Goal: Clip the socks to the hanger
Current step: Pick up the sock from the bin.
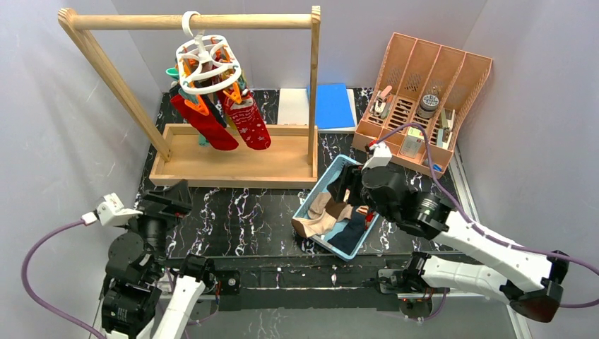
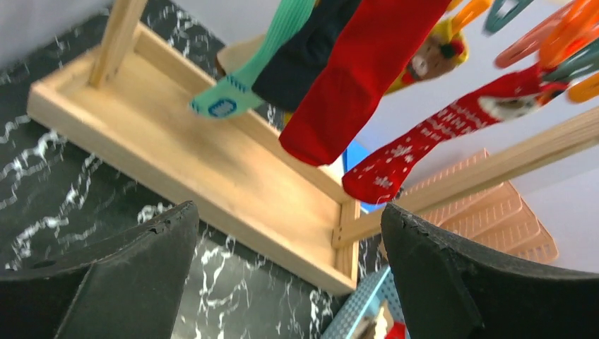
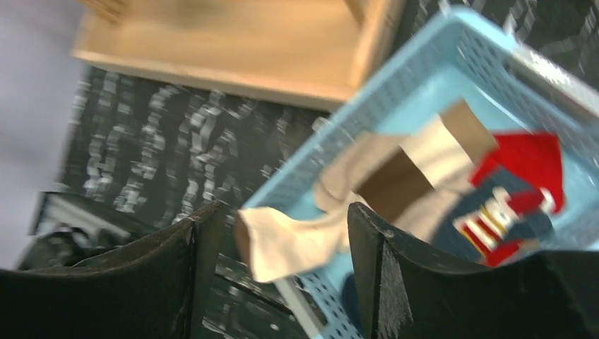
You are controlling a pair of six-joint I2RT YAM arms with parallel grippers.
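Step in hand, by the look of it: fetching the next sock. Right gripper (image 3: 282,210) above the blue basket (image 1: 314,189), jaws parted, gripping nothing. Left gripper (image 2: 289,212) spread wide and empty, high over the table, facing the hanger (image 1: 208,62) hooked on the wooden rail (image 1: 191,21), with red socks (image 1: 212,127) and others already clipped beneath. Go for the beige sock (image 3: 282,247) spilling over the basket's rim, since lying on top and free at one end. Come straight down with one finger either side of that loose end, and pinch there alone, well away from the navy patterned sock (image 3: 508,212) beside it, so as not to drag two out together. Hard to say through the blur whether touching the fabric yet, so close slowly. Lift clear of the mesh wall before swinging toward the hanger, leaving a good length dangling for the left gripper to take and feed into a free clip.
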